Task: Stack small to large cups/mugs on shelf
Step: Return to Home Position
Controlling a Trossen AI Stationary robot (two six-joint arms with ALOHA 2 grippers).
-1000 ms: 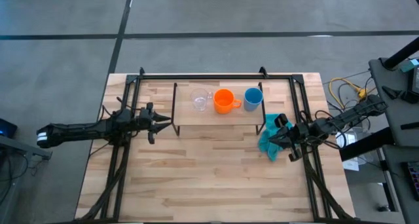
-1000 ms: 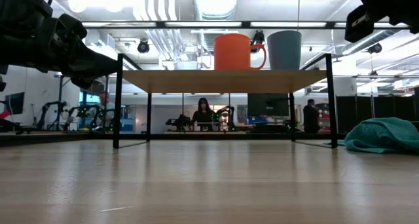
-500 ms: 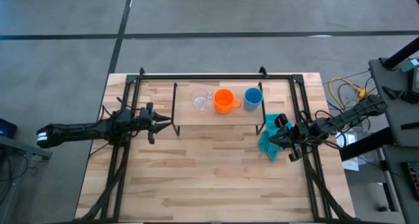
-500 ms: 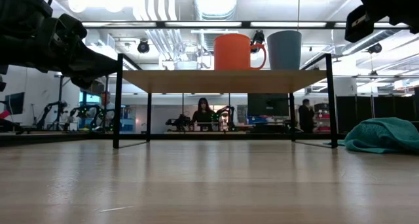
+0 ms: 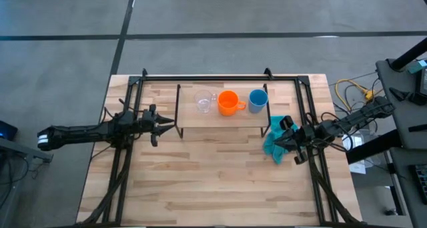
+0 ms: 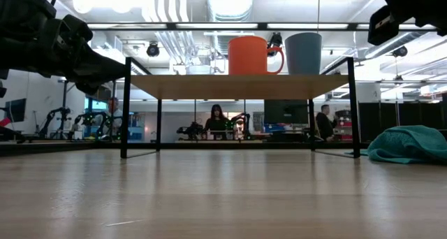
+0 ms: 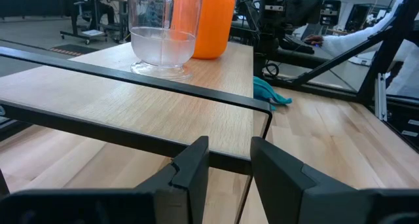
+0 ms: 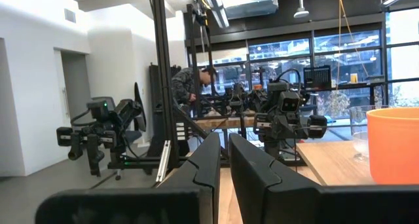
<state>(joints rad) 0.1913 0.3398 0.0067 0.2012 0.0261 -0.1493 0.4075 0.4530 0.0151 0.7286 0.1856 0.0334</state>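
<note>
Three cups in a row on the shelf [image 5: 220, 116], one arm off each end.

The left jaws hang just off one end of the shelf, slightly parted and empty; nearest them stands the clear glass [image 5: 204, 101], beyond it the orange mug [image 5: 228, 103] (handle turned toward the next cup), and farthest from them the light blue cup [image 5: 258, 100]. The right jaws, closed on nothing, hover off the other end, closest to the blue cup, above the teal cloth [image 5: 272, 147] lying on the counter [image 5: 213, 181].
</note>
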